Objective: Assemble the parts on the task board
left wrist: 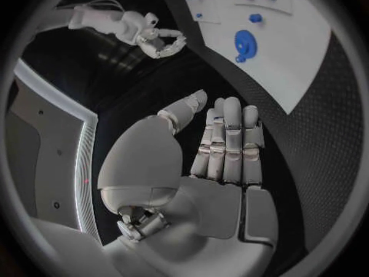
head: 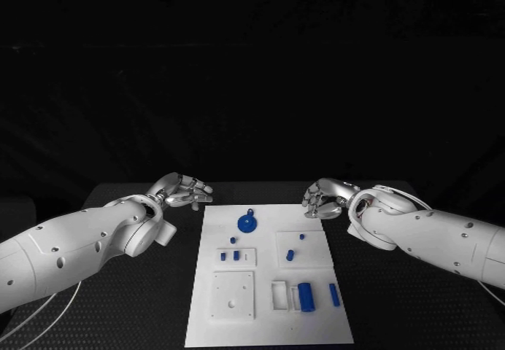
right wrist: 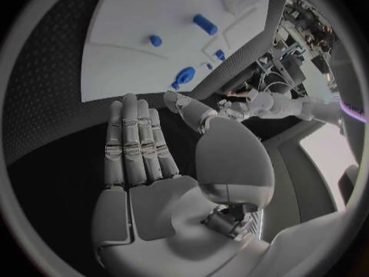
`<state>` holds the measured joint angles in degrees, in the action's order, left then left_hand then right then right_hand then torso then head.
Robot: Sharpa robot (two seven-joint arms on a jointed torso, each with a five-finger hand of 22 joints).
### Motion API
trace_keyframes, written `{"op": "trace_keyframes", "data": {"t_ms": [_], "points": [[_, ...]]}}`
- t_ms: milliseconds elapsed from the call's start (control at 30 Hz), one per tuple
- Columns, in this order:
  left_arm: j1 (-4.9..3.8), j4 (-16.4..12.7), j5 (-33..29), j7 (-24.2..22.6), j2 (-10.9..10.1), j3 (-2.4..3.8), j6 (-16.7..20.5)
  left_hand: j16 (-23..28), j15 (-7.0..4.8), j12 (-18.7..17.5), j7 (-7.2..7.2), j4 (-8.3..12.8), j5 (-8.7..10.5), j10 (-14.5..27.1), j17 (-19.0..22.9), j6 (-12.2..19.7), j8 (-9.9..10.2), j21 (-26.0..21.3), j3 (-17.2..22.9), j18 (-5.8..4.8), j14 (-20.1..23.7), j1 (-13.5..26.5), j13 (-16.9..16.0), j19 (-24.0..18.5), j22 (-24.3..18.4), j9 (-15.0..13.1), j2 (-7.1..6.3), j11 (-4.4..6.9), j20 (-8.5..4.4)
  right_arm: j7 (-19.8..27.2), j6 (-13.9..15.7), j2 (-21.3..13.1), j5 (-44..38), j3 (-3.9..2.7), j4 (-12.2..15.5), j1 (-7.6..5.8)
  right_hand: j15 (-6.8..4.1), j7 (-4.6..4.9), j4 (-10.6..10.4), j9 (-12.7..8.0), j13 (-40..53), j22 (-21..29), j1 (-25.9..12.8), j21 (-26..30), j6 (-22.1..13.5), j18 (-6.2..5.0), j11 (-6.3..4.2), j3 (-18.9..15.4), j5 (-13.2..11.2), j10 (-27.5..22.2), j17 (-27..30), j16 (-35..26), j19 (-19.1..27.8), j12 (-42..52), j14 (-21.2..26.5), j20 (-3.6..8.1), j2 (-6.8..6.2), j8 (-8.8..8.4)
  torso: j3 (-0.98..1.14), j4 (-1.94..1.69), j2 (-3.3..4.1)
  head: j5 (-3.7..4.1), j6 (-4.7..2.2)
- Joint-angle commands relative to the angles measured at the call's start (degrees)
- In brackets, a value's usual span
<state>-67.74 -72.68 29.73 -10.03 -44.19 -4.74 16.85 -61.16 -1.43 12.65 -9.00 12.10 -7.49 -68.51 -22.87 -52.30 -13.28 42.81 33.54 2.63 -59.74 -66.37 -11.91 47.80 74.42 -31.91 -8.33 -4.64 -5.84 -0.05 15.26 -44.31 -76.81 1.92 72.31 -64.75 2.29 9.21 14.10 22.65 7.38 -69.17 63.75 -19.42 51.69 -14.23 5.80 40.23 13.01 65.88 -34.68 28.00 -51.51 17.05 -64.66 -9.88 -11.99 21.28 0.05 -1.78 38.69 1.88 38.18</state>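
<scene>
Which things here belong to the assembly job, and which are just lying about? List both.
Job:
task board
blue round part
blue cylinder
small blue parts
left hand, holding nothing
right hand, holding nothing

Lying about:
black table
white cable by the left arm

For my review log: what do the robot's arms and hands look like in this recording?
Both arms are smooth, rounded white shells with small dark holes. The left arm has a thin pale cable looping below it; the right arm carries a white cable looped near the wrist. The left hand and right hand are silver metal, with segmented fingers and a large smooth grey dome at the thumb base.
</scene>
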Motion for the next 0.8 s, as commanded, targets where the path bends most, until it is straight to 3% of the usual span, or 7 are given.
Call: {"op": "trace_keyframes", "data": {"t_ms": [33, 167, 333, 800], "points": [[-0.06, -1.9, -13.7, -4.3, -0.6, 0.0, -3.0, 0.5, 0.01, 0.2, 0.02, 0.1, 0.34, -0.1, 0.1, 0.1, -0.4, -0.5, -0.8, -0.48, -0.3, 0.8, -0.1, -0.1, -0.1, -0.1, 0.28, -0.05, -1.08, -1.6, -1.7, 0.1, -14.4, 0.2, 0.4, 1.26, -1.51, -0.17, -0.2, 0.2, 0.4, -0.3, 0.5, -1.7, 0.4, -0.77, -0.04, 0.6, -0.9, 0.5, -1.9, 1.7, -3.5, -0.8, -3.1, 1.35, -0.68, 0.29, 0.01, 0.05, 0.1, 0.85, -0.16], [-0.02, -3.4, -14.6, -5.1, -0.8, -0.02, -3.5, 0.9, 0.02, 0.1, 0.01, 0.1, 0.42, 0.0, 0.2, 0.2, -0.5, -0.8, -1.4, -0.49, -0.6, 1.4, -0.1, 0.2, -0.3, -0.1, 0.51, -0.09, -1.1, -2.6, -0.7, 0.4, -19.6, 0.34, 0.9, 2.75, -2.8, -0.27, -0.6, 0.4, 0.8, -0.9, 0.9, -4.1, 0.6, -0.77, -0.36, 1.5, -2.4, 1.2, -4.8, 3.7, -7.6, -2.0, -6.9, 3.21, -1.75, 0.3, -0.04, -0.06, 0.07, 1.39, -0.06], [-0.01, -4.1, -14.6, -5.4, -0.8, -0.03, -3.7, 1.1, 0.05, 0.0, -0.02, 0.2, 0.41, 0.2, 0.2, 0.3, -0.6, -1.1, -1.8, -0.5, -0.7, 1.9, -0.1, 0.3, -0.3, 0.0, 0.76, -0.13, -1.11, -3.3, -0.4, 0.9, -23.5, 0.62, 1.1, 3.75, -3.19, -0.23, -1.2, 0.2, 1.1, -1.7, 0.9, -5.6, 0.5, -0.77, -0.51, 2.4, -3.7, 1.4, -7.3, 5.3, -10.2, -3.6, -8.8, 4.36, -3.17, -0.05, -0.09, -0.07, 0.11, 1.72, 0.02], [-0.01, -4.0, -14.6, -5.3, -1.0, -0.03, -4.1, 1.4, 0.13, -0.1, -0.14, 0.3, 0.4, 0.5, 0.1, 0.5, -0.5, -1.3, -2.3, -0.5, -0.8, 2.3, -0.1, 0.4, -0.4, 0.1, 0.91, -0.23, -1.07, -3.7, 0.6, 1.9, -25.3, 1.0, 1.3, 4.88, -3.57, -0.21, -1.6, 0.0, 1.7, -3.4, 1.3, -7.7, 0.6, -0.77, -0.74, 3.2, -5.1, 1.9, -10.0, 8.2, -12.5, -5.4, -10.2, 5.67, -4.23, -0.39, -0.19, -0.16, 0.05, 1.62, 0.57]]}}
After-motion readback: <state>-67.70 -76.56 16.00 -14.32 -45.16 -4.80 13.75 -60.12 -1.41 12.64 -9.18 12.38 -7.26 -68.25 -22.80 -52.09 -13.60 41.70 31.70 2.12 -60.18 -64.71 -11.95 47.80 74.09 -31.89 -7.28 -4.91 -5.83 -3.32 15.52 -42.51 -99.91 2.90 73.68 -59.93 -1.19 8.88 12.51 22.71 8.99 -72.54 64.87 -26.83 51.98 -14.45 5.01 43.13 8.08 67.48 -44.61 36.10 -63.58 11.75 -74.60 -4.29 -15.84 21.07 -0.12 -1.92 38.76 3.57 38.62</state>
